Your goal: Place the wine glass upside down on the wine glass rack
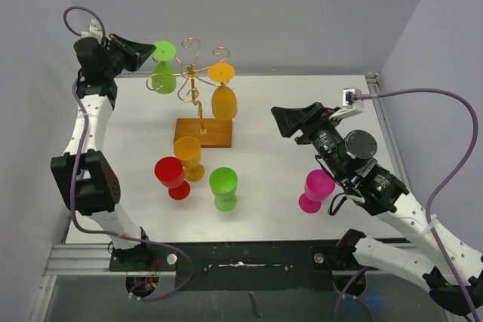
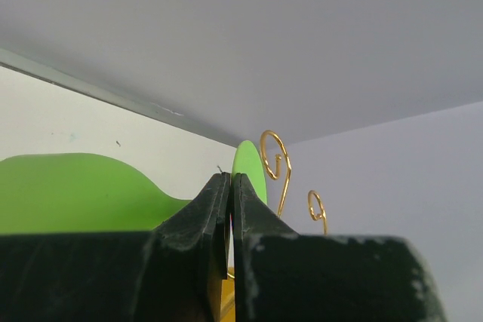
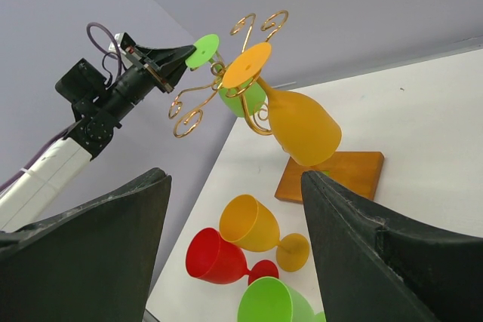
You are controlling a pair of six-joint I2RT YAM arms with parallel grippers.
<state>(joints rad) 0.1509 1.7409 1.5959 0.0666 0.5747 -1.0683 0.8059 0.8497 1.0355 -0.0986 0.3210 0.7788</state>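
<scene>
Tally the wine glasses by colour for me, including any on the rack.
Green: 2, held green glass, table green glass
Orange: 2, hung orange glass, table orange glass
Red: 1, red glass
Pink: 1, pink glass
Total: 6

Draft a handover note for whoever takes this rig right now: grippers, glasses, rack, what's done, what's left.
Left gripper: shut on the foot of the held green glass, which is upside down at the left side of the rack; I cannot tell if its stem is seated.
Right gripper: open, empty, right of the rack.
Done: hung orange glass is upside down on the rack.
Left: seat and release the held one. Upright on the table: standing orange glass, red glass, second green glass, pink glass.
</scene>
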